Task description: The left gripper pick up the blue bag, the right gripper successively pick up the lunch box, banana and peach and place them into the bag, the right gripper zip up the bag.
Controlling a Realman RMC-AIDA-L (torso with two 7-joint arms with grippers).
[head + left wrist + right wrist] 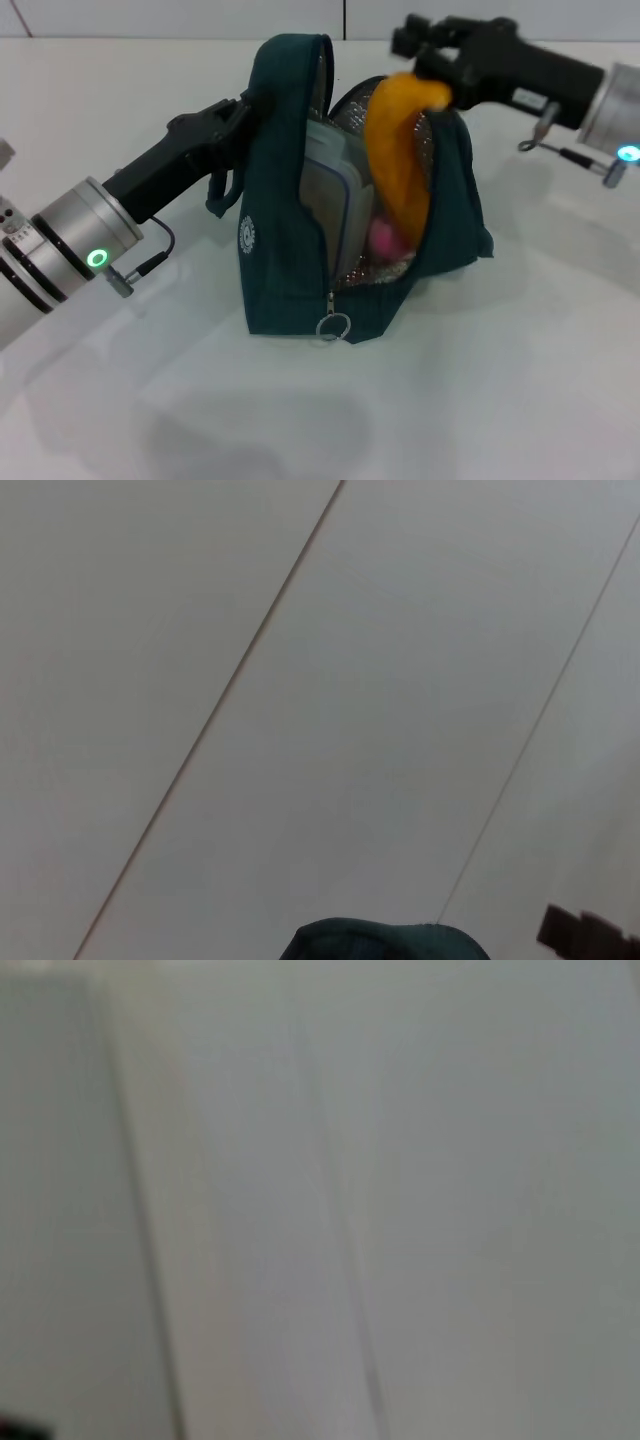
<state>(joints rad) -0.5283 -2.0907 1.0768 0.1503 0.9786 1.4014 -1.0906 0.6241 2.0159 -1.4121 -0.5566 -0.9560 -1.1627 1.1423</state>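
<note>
Three things sit inside the open blue bag (280,250), which stands on the white surface (520,380): the lunch box (328,205) upright against the left wall, the peach (385,238) low to the right of it, and the banana (398,150) standing on end with its top sticking out of the opening. At the bag's upper left edge, the left gripper (248,108) is clamped on the fabric, holding that side up. Coming from the far right, the right gripper (425,50) is at the banana's top end; whether it grips the fruit cannot be told. Low on the front hangs the ring zip pull (333,327).
</note>
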